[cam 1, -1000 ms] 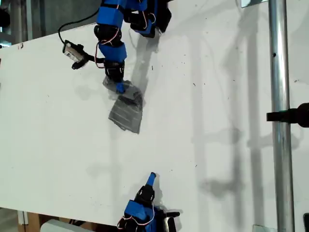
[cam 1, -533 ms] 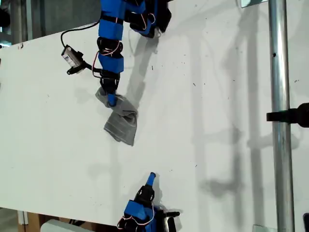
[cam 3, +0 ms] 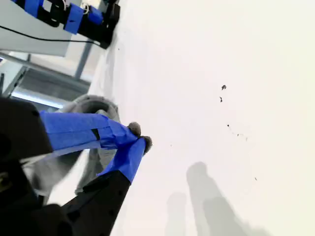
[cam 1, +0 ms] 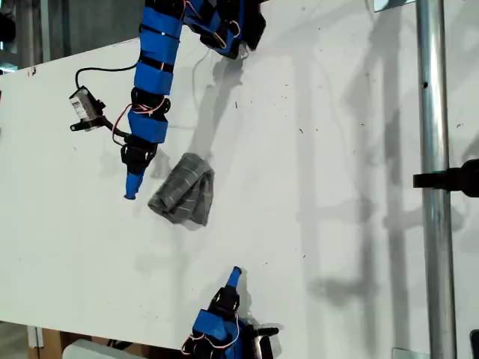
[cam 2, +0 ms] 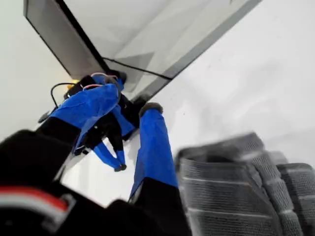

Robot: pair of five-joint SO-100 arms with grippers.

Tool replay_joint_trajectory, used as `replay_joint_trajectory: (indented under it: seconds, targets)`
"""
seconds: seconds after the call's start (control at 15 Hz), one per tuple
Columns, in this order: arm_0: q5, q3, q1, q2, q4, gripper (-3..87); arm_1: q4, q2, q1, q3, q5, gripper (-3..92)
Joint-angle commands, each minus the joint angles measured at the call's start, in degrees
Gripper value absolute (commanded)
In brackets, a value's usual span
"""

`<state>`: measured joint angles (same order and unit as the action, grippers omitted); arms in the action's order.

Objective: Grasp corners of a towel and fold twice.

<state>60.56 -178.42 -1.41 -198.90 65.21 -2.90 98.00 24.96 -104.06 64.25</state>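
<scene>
Two folds look already made: the towel (cam 1: 183, 198) lies as a small, thick, rumpled grey bundle on the white table (cam 1: 337, 149), left of middle in the exterior view. My first gripper (cam 1: 132, 191) hangs just beside it, clear of the cloth and gripping nothing; whether its jaws are parted I cannot tell. My second gripper (cam 1: 234, 275) sits well apart near that view's bottom edge, fingertips pressed together and empty, probably parked out of the way.

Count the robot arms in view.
2. One arm reaches from the exterior view's top edge, ending beside the towel; the other arm sits at its bottom edge. None seems hidden.
</scene>
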Motion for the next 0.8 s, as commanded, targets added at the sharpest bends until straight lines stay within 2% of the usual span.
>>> replay_joint_trajectory:
  seconds: [0.0,0.07,0.2,0.27,0.33,0.4,0.53,0.67,0.73]
  targets:
    - [0.4,-0.4,-0.5,-0.2,-0.3,-2.6,-11.5,1.0,1.1,7.0,-1.6,13.4]
    - [-0.1,-0.4,-0.9,-0.2,-0.4,-2.6,-14.8,2.2,1.6,6.3,-1.6,9.5]
    - [0.1,-0.4,-0.8,-0.2,-0.4,-2.6,-18.0,7.6,1.8,1.9,-1.6,10.0]
    - [1.2,-0.4,-1.1,-0.2,0.0,-2.5,-23.6,12.0,1.8,-0.6,-1.6,9.6]
    - [2.0,-0.4,-1.1,-0.2,0.0,-2.5,-30.8,18.3,1.3,-5.4,-1.6,2.2]
    - [3.6,-0.5,-1.0,-0.2,0.1,-2.5,-38.1,26.4,0.8,-12.6,-0.9,-0.3]
    - [8.3,-0.5,-0.7,-0.2,1.1,-2.5,-49.6,44.8,-1.4,-31.7,5.8,-0.3]
    - [18.3,-0.5,-3.7,0.4,8.3,-2.4,-60.2,64.7,-4.9,-48.3,13.4,-0.3]
    - [16.2,-0.5,-2.7,0.1,8.3,-2.4,-66.6,72.9,-6.2,-53.3,16.5,-0.3]
